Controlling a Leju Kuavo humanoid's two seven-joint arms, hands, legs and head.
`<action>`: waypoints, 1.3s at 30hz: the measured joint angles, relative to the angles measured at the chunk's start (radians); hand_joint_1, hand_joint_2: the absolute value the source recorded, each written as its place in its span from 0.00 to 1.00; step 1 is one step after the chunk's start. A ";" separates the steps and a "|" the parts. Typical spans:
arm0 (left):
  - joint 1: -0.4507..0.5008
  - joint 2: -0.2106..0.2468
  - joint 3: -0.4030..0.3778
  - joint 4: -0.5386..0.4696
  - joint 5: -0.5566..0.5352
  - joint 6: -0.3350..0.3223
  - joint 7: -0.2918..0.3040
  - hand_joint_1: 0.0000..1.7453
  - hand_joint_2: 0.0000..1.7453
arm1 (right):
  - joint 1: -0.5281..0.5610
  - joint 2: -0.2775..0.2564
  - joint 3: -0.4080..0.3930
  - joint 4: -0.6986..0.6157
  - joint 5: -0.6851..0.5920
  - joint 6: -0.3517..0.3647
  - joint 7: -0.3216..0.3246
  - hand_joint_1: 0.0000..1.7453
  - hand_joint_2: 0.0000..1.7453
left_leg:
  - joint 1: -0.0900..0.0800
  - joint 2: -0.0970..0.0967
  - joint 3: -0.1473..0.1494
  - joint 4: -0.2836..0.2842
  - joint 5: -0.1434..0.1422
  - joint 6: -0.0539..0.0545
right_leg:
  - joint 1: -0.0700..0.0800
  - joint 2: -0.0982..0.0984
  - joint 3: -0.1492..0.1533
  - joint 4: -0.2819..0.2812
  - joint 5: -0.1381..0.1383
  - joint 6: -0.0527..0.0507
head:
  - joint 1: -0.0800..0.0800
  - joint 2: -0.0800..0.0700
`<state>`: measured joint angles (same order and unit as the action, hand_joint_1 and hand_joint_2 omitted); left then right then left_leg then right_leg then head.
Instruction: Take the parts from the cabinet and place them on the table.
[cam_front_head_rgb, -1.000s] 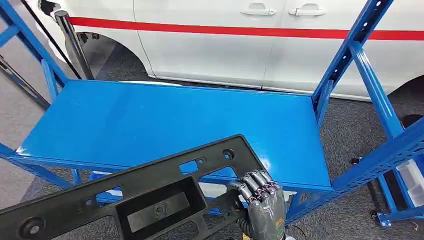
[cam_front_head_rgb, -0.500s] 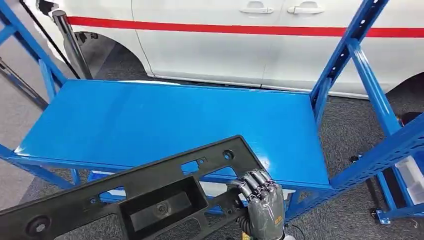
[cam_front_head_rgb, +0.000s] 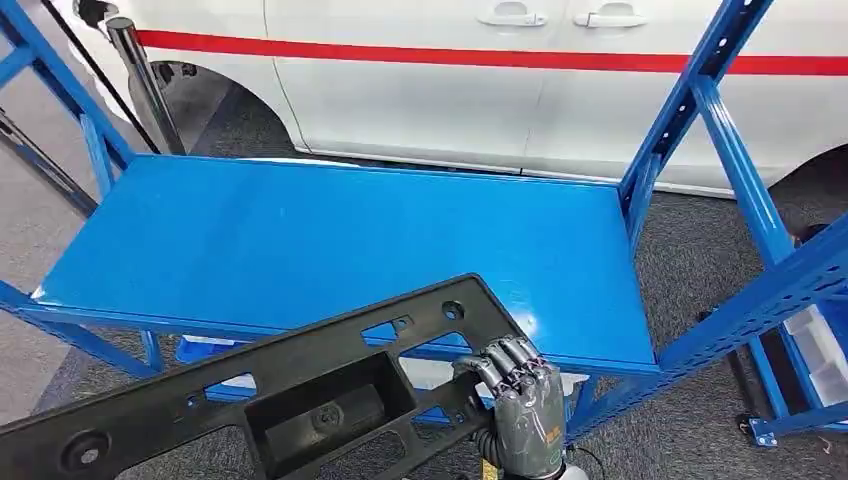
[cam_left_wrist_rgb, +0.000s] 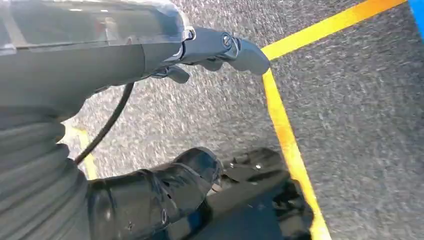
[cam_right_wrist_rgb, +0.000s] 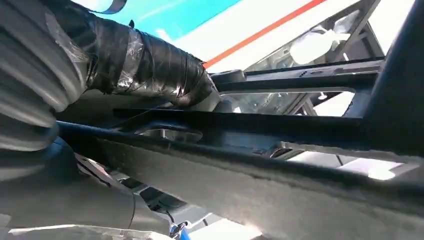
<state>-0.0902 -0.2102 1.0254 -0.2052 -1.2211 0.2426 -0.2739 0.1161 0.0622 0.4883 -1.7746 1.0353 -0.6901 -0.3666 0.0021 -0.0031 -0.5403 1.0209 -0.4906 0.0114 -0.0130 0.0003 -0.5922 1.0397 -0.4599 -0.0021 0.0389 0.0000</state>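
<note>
Grey speckled carpet floor (cam_front_head_rgb: 700, 260), a white car (cam_front_head_rgb: 420, 90) with a red stripe parked across the far side of the scene. In front of it stands a blue metal rack; its flat top panel, the tabletop (cam_front_head_rgb: 330, 240), is a wide blue sheet framed by perforated blue uprights (cam_front_head_rgb: 690, 100) at the right and slanted braces at the left. A black post (cam_front_head_rgb: 145, 85) stands near the rack's far left corner. The part (cam_front_head_rgb: 290, 385) is a long black plastic panel with a rectangular recessed pocket near its middle, several cut-out slots and round mounting holes. Its long axis runs diagonally in the head view: one end low at the near left, the other end raised toward the right and pointing at the tabletop's near right area. That raised end overlaps the tabletop's front edge in the picture; contact with the surface cannot be told. The right hand (cam_front_head_rgb: 520, 400) grips the part at its right end, fingers (cam_front_head_rgb: 510, 362) curled over the edge from below. In the left wrist view the left hand (cam_left_wrist_rgb: 165, 192) hangs over carpet with a yellow floor line (cam_left_wrist_rgb: 287, 135); its fingers are extended and the hand is open.
</note>
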 joint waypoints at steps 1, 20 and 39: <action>0.002 0.000 0.000 0.000 0.000 0.000 0.002 0.00 1.00 | 0.000 0.000 0.000 0.000 0.000 0.000 0.000 1.00 1.00 | 0.000 0.000 -0.001 -0.006 0.006 0.008 | 0.001 0.001 0.001 -0.003 0.004 0.007 | 0.000 0.000; -0.001 -0.003 0.000 0.000 -0.006 0.000 0.002 0.00 1.00 | -0.004 -0.005 0.004 0.013 -0.002 0.000 0.001 1.00 1.00 | 0.000 0.009 -0.043 0.009 0.036 0.015 | 0.008 0.001 0.047 0.002 -0.050 0.001 | 0.001 0.000; -0.002 -0.004 0.000 0.000 -0.008 -0.008 0.003 0.00 1.00 | -0.028 -0.010 0.024 0.027 -0.008 0.000 0.023 1.00 1.00 | 0.004 0.012 -0.005 -0.022 0.024 0.039 | 0.000 -0.001 -0.101 0.250 -0.157 0.022 | 0.000 0.000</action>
<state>-0.0917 -0.2144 1.0254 -0.2052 -1.2287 0.2342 -0.2712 0.0882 0.0526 0.5120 -1.7471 1.0273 -0.6901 -0.3433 0.0062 0.0085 -0.5455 0.9987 -0.4668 0.0503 -0.0131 -0.0011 -0.6932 1.2898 -0.6168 0.0201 0.0389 0.0000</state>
